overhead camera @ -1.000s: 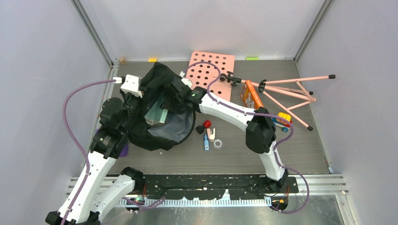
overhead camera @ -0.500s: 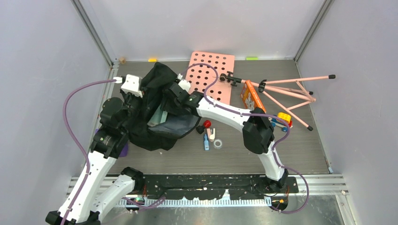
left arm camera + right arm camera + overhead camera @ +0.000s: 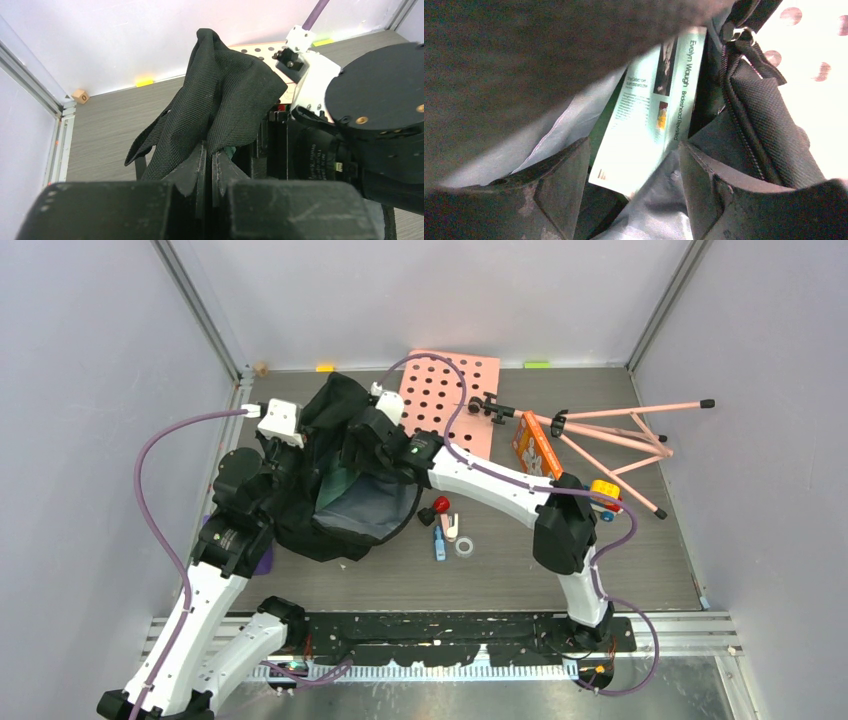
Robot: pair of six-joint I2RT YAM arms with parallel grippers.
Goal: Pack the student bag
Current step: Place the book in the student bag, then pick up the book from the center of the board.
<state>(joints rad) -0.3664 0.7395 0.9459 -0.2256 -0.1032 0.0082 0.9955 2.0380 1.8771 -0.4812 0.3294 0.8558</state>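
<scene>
The black student bag (image 3: 345, 515) lies at the table's left with its mouth open, grey lining (image 3: 365, 502) showing. My left gripper (image 3: 298, 452) is shut on a fold of the bag's black fabric (image 3: 225, 95) and holds the rim up. My right gripper (image 3: 358, 452) reaches into the bag's mouth. In the right wrist view its fingers (image 3: 559, 190) stand apart and open, and a pale green paperback (image 3: 649, 120) lies inside the bag beyond them, against the grey lining (image 3: 659, 210). From above only a green sliver of the book (image 3: 335, 480) shows.
A pink perforated board (image 3: 455, 390) lies behind the bag. A pink tripod (image 3: 620, 430), an orange box (image 3: 533, 445) and a toy car (image 3: 603, 495) are at the right. A red knob (image 3: 440, 504), a blue piece (image 3: 439, 543) and a tape ring (image 3: 464, 546) lie beside the bag.
The book has gone deeper into the bag and shows far less from above. My right gripper pushed in toward the bag, then drew back a little. The left arm has not moved.
</scene>
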